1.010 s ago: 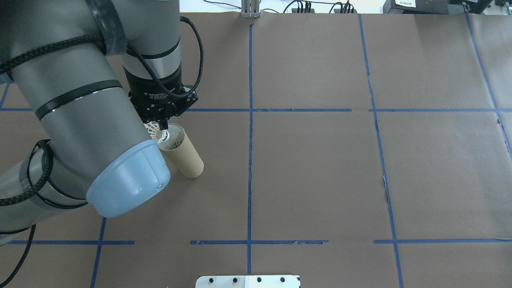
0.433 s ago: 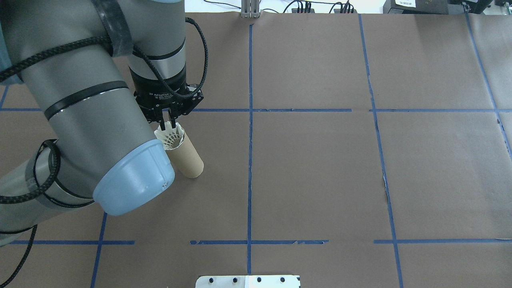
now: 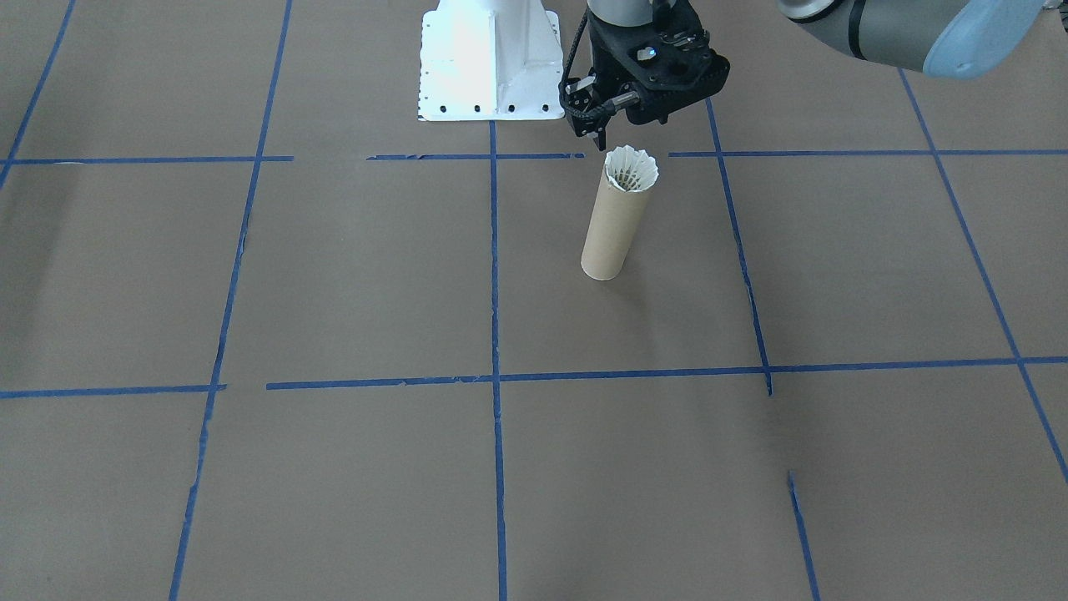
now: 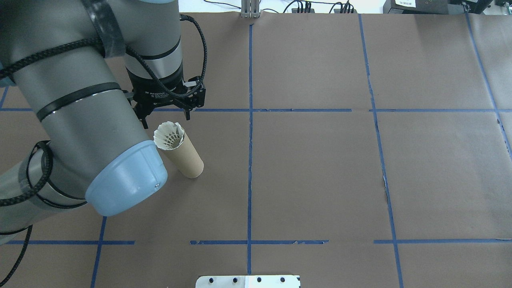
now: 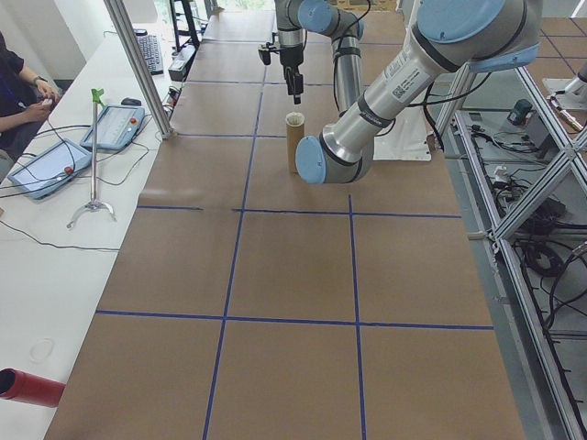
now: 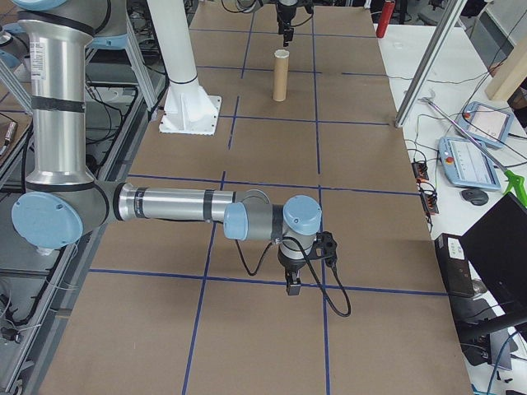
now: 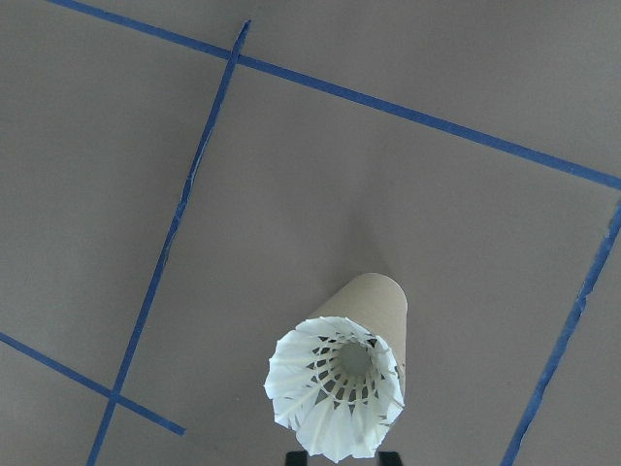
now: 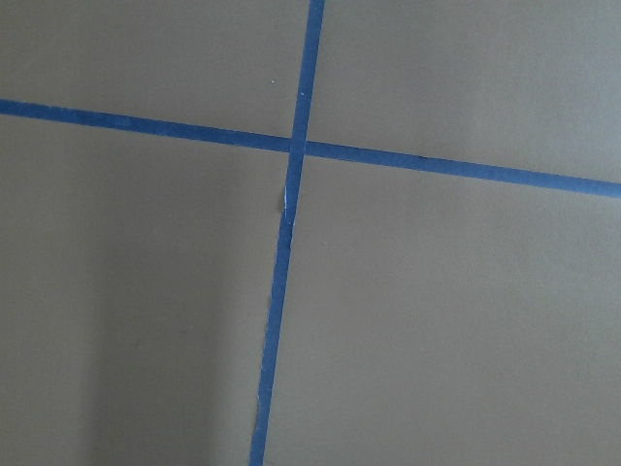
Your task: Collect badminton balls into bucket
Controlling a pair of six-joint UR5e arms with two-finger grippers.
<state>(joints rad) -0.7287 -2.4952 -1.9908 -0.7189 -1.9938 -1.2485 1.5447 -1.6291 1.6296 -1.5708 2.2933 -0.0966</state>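
Your shuttlecock (image 4: 169,135) sits skirt-up in the mouth of the cardboard tube (image 4: 183,154), standing upright on the table (image 4: 320,168). Left end effector (image 4: 164,114) hangs spread wide above it, empty. Only the right side view catches the right end effector (image 6: 293,282); can't tell its state.

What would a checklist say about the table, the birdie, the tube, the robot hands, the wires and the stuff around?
Surface: table covered in brown paper with blue tape lines.
Job's things: shuttlecock sits skirt-up in the mouth of the upright cardboard tube; its skirt rim shows above the tube.
Clutter: nothing seen on the brown paper.
Grippers: left gripper open, just above the shuttlecock, not touching it; right gripper far from the tube, low over the table, state unclear.
Cables: black braided cable along the left arm.
Surroundings: white pedestal base; tablets and a seated person at a side bench.
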